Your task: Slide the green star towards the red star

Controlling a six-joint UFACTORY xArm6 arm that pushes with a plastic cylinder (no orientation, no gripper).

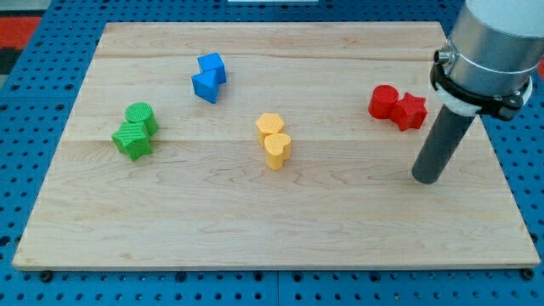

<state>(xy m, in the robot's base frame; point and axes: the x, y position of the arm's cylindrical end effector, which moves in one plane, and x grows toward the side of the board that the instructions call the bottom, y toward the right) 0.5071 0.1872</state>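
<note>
Green star (133, 141) sits at the view's left on my wooden bench (272, 229), touching a green cylinder (141, 116) just above it. My tip (427, 178) rests at the view's right, well apart from it, with no pincer fitted. Just above my tip lies the red star (410, 110), touching a red cylinder (383, 101).

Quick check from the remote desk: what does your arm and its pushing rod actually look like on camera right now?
At the view's top right, my arm's last segment is a wide light-grey cylinder with a black ring clamp and a white collar beneath it. A straight, smooth, dark grey rod runs down from it to my tip. No cables or markings show.
</note>
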